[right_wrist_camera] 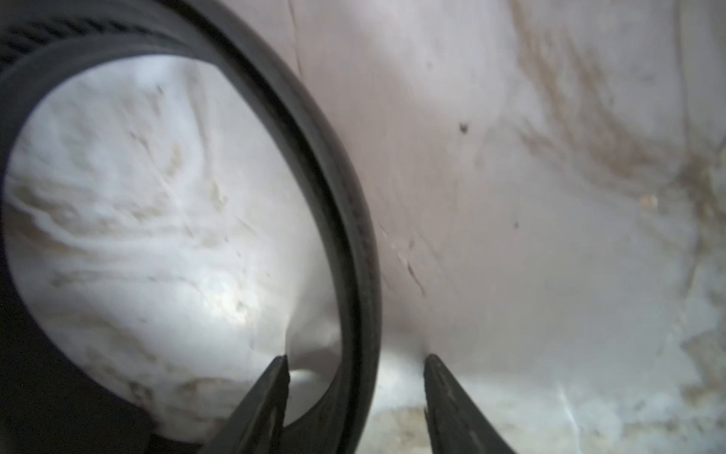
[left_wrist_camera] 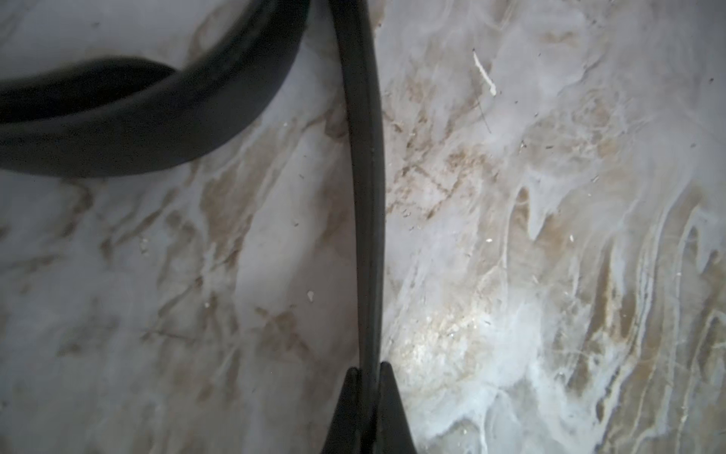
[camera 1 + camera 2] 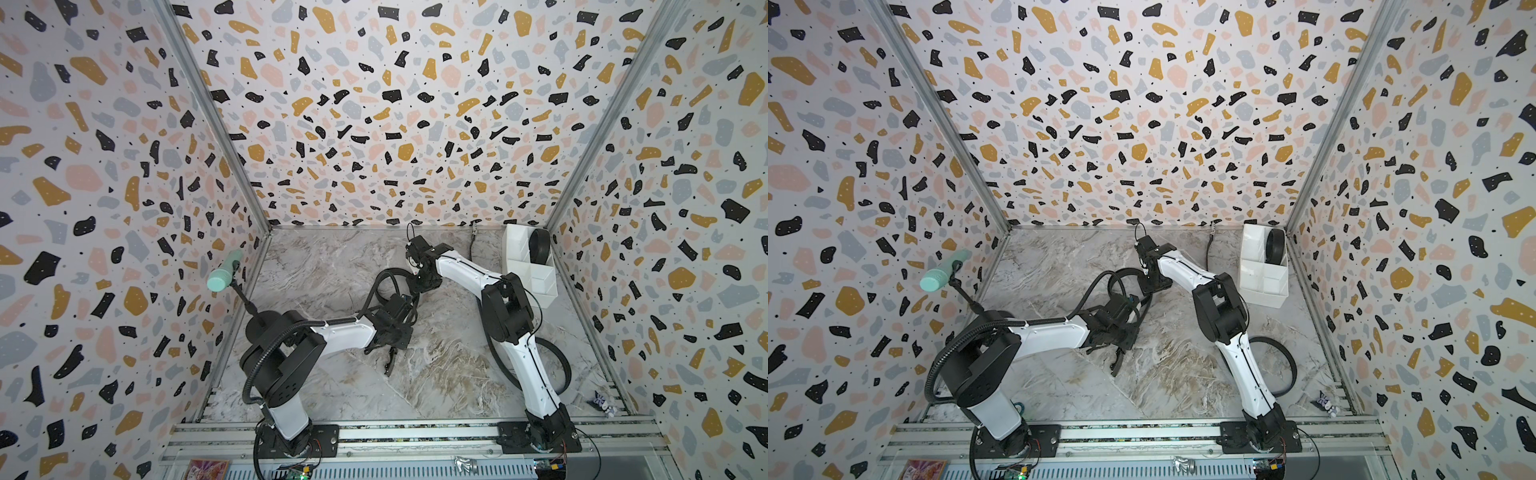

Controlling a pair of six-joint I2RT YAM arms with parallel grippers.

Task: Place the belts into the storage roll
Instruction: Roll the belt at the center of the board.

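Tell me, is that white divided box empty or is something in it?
Not empty: a coiled belt stands in a far cell of the white box; its nearer cells look bare.

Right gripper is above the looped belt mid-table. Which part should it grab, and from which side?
Take the looped belt by its curved wall, coming down from above, where the right gripper straddles it: one finger inside the loop, one outside. The strap stands on edge there, so it is thin across the jaws.
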